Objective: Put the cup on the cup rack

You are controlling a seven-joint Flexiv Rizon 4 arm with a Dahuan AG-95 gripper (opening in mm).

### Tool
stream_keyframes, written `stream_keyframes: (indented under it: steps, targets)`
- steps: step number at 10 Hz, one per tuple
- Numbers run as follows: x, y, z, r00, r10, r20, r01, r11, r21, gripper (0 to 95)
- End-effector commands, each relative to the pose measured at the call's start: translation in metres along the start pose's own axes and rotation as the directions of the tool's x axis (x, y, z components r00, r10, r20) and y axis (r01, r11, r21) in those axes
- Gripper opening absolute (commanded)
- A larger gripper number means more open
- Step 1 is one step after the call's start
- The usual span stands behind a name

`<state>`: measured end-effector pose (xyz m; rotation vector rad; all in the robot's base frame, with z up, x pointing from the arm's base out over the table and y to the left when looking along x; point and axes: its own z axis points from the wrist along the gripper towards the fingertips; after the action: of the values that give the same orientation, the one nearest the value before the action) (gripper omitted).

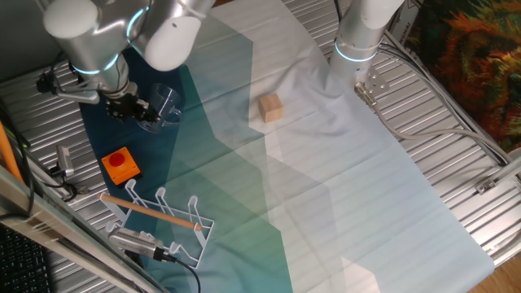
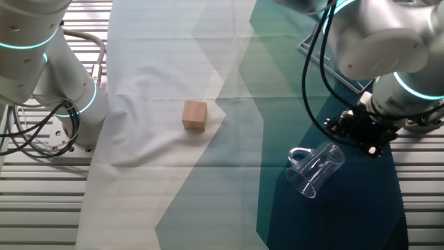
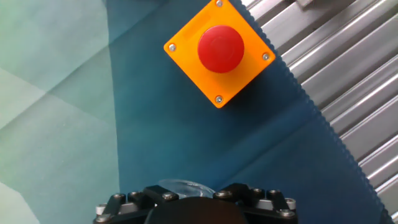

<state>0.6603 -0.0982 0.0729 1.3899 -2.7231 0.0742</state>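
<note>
The cup (image 1: 165,104) is a clear plastic tumbler lying on its side, tilted, over the dark blue part of the cloth. My gripper (image 1: 145,110) is open beside it on the left. In the other fixed view the cup (image 2: 316,169) juts out to the left of the black gripper (image 2: 347,141). The hand view shows only a sliver of the cup's rim (image 3: 180,185) between my fingers (image 3: 245,191). The cup rack (image 1: 167,218), white wire with a wooden rod across it, stands near the front left, well apart from the cup.
An orange block with a red button (image 1: 120,165) sits between the cup and the rack, a little to the front of the hand (image 3: 219,51). A tan wooden cube (image 1: 271,107) rests mid-cloth (image 2: 195,115). A second arm's base (image 1: 358,41) stands at the far side. Ribbed metal tabletop (image 1: 456,138) surrounds the cloth.
</note>
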Motion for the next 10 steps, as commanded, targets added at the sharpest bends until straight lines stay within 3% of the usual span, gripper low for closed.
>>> stream_keyframes:
  steps: [1,3,10]
  targets:
    - [0.005,0.002,0.0,1.0,0.022,-0.019,-0.022,0.999,0.023,57.0]
    - [0.005,0.002,0.0,0.998,0.037,-0.046,-0.035,0.998,0.045,57.0]
    - [0.012,0.003,-0.019,0.995,0.077,-0.065,-0.074,0.996,0.046,57.0]
